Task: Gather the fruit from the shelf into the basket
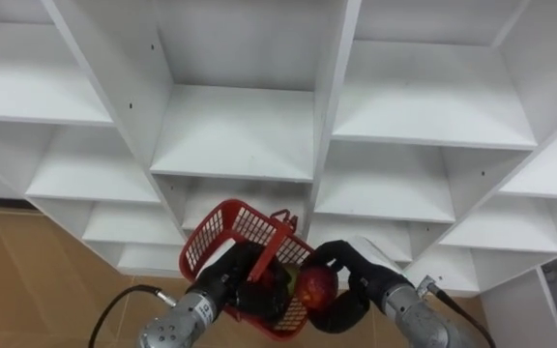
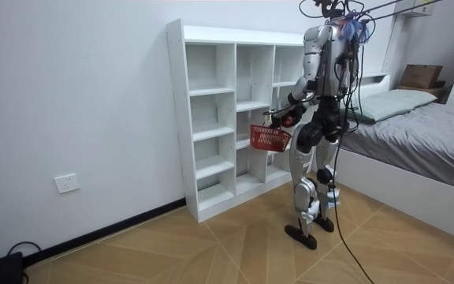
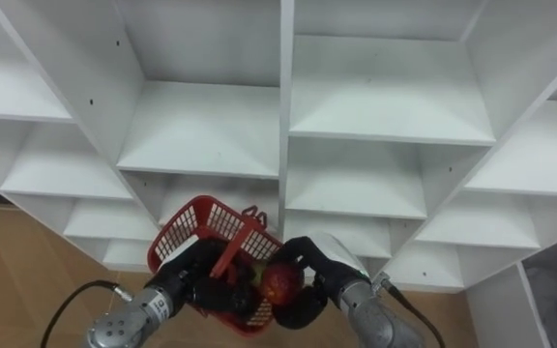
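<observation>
Both arms reach forward from the lower edge of the eye views, and the forearms converge so that the hands sit close together. The left hand (image 1: 232,278) comes in from the lower left, its dark fingers curled round the handle of the red basket (image 1: 222,224). The right hand (image 1: 354,286) comes in from the lower right, wrist bent inward, fingers and thumb curled round a red fruit (image 1: 317,286). In the room view the robot stands upright with its elbows bent and both hands out before its trunk.
</observation>
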`<state>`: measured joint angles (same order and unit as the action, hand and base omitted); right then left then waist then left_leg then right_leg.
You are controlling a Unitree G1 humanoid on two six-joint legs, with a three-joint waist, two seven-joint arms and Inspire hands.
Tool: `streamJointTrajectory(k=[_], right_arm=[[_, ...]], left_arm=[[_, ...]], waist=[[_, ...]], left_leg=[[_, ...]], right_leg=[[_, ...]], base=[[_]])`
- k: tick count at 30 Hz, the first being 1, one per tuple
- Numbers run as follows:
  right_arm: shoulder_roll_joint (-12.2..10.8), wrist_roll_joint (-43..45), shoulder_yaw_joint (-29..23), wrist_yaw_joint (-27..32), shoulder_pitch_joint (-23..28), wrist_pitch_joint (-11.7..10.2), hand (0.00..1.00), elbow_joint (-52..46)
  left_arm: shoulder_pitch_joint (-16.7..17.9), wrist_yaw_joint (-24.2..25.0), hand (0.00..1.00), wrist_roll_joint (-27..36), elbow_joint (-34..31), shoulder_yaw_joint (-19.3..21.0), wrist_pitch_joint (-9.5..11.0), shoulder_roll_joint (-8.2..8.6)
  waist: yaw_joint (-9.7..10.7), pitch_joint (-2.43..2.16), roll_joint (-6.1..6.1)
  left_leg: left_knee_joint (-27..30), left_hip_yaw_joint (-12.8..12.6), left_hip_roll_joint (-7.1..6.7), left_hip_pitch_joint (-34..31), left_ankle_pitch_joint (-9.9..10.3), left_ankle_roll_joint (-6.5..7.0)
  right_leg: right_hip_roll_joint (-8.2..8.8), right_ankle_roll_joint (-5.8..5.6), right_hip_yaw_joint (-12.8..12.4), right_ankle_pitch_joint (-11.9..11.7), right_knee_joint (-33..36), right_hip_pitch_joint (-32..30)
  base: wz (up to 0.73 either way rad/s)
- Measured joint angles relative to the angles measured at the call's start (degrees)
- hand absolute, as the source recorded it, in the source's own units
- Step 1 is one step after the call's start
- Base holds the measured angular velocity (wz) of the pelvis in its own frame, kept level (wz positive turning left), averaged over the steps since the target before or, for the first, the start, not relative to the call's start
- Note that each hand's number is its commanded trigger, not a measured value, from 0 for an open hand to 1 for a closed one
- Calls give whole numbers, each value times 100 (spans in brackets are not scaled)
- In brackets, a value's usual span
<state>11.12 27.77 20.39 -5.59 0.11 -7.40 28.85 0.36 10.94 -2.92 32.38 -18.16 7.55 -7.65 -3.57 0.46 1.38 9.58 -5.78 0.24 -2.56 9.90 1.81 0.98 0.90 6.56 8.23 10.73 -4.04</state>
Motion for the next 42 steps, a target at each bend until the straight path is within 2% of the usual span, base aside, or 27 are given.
streamJointTrajectory(k=[4, 8, 14, 24, 28, 32, 42], right_arm=[[-15, -2, 32, 64, -105, -5, 100, 172], [-20, 2, 94, 130, -187, -4, 100, 217], [-33, 2, 98, 130, -189, -4, 100, 217], [-28, 189, 214, 128, -218, 9, 100, 215], [-41, 189, 227, 101, -219, 123, 100, 171], [-31, 209, 258, 72, -221, 131, 100, 152], [-24, 155, 354, 69, -271, 171, 100, 150]], left_arm=[[-2, 29, 100, 5, -20, -10, 1, -31], [-4, 101, 100, -7, -25, -85, 1, -64], [-2, 196, 100, -11, -74, -131, 0, -97], [-1, 231, 100, -25, -141, -245, -4, -124], [-1, 283, 100, -39, -144, -244, -9, -131], [0, 325, 100, -167, -157, -238, -9, -124], [-1, 324, 100, -176, -160, -285, -9, -120]], waist=[[5, 5, 6], [6, 37, 41], [1, 44, 53], [0, 43, 51], [-3, 42, 43], [-20, 44, 21], [-52, 10, -76]], left_leg=[[0, -7, -1, 1, 0, 0], [1, -18, 2, -5, 0, 0], [1, -20, -3, -21, 0, 0], [2, -21, 0, -21, 0, 0], [12, 0, -2, -29, 0, 0], [15, 8, -3, -31, 0, 0], [15, 15, -1, -27, 0, 0]], right_leg=[[9, 0, 4, 0, 5, -3], [3, 0, -31, 0, 6, -6], [3, -3, -43, 2, 2, -18], [10, -3, -37, 2, 1, -17], [3, -3, -24, 2, 2, -17], [0, -3, -10, 2, 7, -16], [3, -2, 47, 1, 18, -16]], base=[[0], [0], [0], [0], [0], [0], [0]])
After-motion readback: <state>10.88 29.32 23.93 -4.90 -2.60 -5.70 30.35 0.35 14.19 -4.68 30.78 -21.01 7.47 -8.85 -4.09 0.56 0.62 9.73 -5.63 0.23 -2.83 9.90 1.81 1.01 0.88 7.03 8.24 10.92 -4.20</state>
